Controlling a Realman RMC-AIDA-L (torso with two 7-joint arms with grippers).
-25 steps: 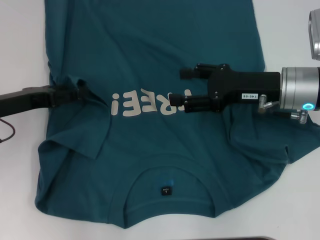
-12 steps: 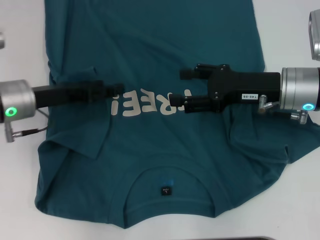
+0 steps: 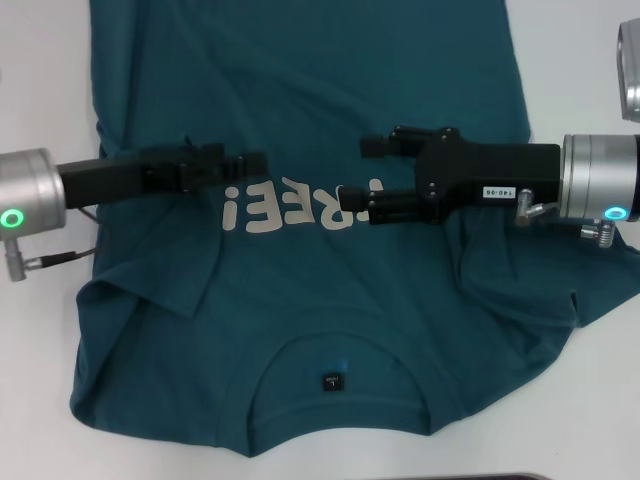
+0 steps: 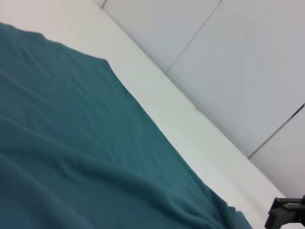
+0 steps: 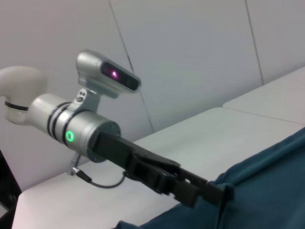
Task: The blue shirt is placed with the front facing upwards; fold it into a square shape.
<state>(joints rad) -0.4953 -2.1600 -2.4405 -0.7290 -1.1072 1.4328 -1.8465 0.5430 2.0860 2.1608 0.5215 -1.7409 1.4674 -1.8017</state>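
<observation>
White table bears soft, limp dark teal-blue cotton shirt; grasp hems. Left gripper state unclear; right gripper spread, empty.

Head view: looks steeply down from above, near, onto the blue shirt spread over the desk.
Left wrist view: low and close, skimming across shirt cloth toward the wall.
Right wrist view: low, facing the left gripper.
Shared: shirt and desk.
</observation>
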